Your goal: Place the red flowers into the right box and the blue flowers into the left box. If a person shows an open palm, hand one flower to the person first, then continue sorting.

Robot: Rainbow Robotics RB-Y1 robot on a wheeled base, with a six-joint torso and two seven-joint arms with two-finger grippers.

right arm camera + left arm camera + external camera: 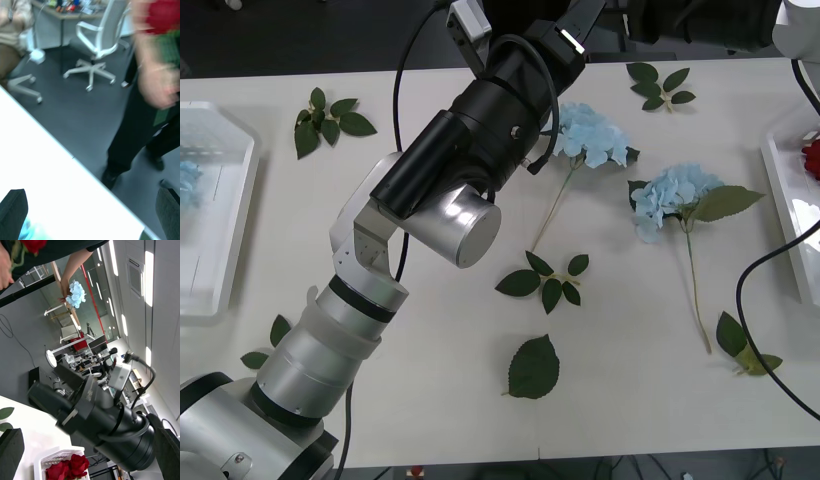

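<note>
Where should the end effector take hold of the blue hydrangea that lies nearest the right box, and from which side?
Probably on the bare stem of this blue hydrangea, below its broad leaf. The stem lies flat on the table, thin and straight, running toward the robot, so come from above with the fingers closing across it. The fluffy head would crush.

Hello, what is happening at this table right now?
The robot is sorting artificial flowers. Two blue flowers lie on the table, not yet sorted. The right box holds red flowers, and something blue shows in the left box. A person's hand holds a blue flower. Both grippers, left and right, are open and hold nothing.
</note>
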